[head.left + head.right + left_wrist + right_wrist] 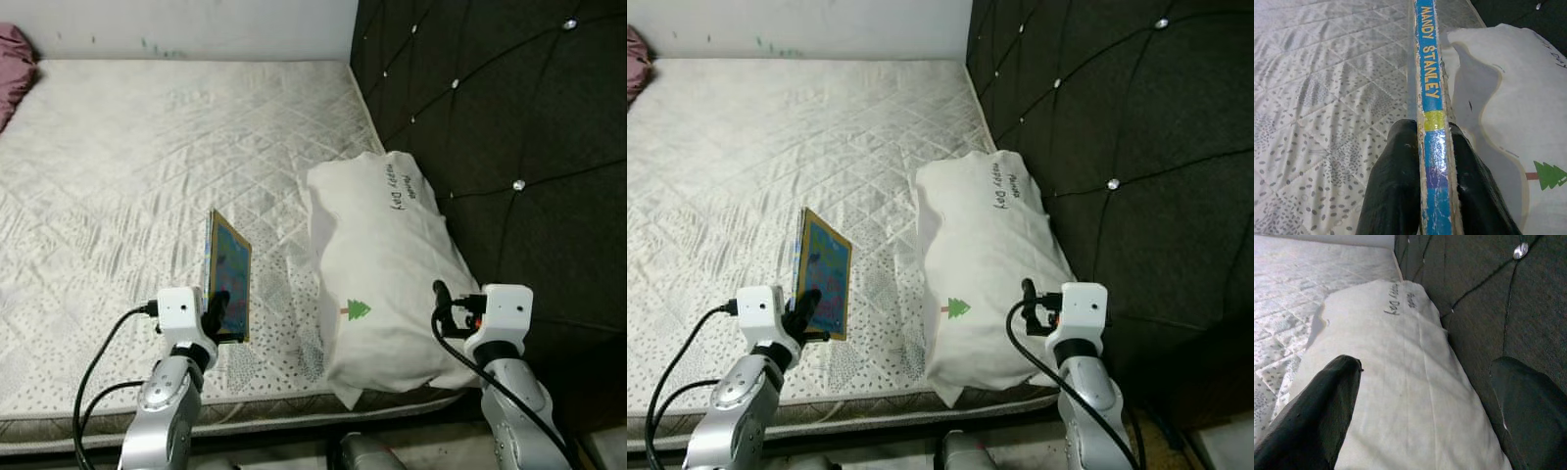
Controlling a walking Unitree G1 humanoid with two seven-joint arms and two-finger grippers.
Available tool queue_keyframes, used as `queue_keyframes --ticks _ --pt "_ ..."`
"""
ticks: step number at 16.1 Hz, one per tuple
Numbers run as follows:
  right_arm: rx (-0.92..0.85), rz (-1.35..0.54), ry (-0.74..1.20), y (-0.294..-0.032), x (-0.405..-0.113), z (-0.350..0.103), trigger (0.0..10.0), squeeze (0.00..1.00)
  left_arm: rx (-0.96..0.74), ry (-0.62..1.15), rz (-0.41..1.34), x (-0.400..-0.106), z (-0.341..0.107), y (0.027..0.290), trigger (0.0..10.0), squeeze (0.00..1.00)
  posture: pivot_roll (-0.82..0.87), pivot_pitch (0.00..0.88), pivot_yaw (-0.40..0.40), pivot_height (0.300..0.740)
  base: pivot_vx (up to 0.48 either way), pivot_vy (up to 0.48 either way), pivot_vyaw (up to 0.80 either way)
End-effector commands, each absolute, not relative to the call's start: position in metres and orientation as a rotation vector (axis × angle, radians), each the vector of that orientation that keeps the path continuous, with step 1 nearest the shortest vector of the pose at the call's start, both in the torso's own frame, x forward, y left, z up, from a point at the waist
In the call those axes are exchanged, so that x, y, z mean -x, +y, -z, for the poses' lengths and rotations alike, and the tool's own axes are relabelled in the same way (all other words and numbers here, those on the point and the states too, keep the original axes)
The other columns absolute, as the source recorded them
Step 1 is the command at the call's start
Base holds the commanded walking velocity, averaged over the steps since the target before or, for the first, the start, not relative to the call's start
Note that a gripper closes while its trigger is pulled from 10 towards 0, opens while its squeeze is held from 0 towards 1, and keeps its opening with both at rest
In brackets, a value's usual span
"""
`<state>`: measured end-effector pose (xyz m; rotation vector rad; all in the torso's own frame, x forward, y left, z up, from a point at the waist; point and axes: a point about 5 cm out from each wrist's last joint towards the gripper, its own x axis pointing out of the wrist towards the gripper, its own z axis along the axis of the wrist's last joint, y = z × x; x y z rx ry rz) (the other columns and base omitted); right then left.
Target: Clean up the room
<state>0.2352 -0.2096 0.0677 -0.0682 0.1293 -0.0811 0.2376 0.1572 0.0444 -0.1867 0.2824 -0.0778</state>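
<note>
mattress: right in front of you, wall behind it
headboard: along its right edge
pillow: on the mattress, against the headboard
book: upright, left of the pillow, near the front edge

Only two bits of writing readable here

The book has "MANDY STANLEY" running along its blue spine in yellow capitals, clear in the left wrist view, where the left gripper's fingers pinch that spine. The white pillow along the mattress's headboard edge has dark handwriting-style print near its far end that looks like "Happy Day", with a smaller word beside it too small to read, plus a little green tree sign on its side.
</note>
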Motion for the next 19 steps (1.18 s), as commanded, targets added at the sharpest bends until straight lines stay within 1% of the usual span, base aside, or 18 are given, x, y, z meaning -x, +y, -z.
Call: queue_keyframes --ticks 1,6,14,19 --pt "0.07 0.084 0.139 -0.2117 -0.2335 -0.0675 10.0 0.0 0.2 0.253 0.091 -0.2434 -0.0532 0.1528 10.0 0.0 -0.04 0.103 -0.029 0.681 0.0 0.0 0.0" --pt "0.078 0.084 0.143 -0.2125 -0.2339 -0.0675 10.0 0.0 0.238 0.307 0.094 -0.2408 -0.0464 0.1484 10.0 0.0 -0.04 0.104 -0.031 0.651 0.0 0.0 0.0" --pt "0.086 0.084 0.145 -0.212 -0.2376 -0.0675 10.0 0.0 0.236 0.3 0.127 -0.2445 -0.05 0.1435 10.0 0.0 -0.04 0.094 -0.031 0.651 0.0 0.0 0.0" --pt "0.096 0.084 0.145 -0.2136 -0.2387 -0.068 10.0 0.0 0.259 0.308 0.093 -0.247 -0.0491 0.1456 10.0 0.0 -0.05 0.09 -0.036 0.651 0.0 0.0 0.0"
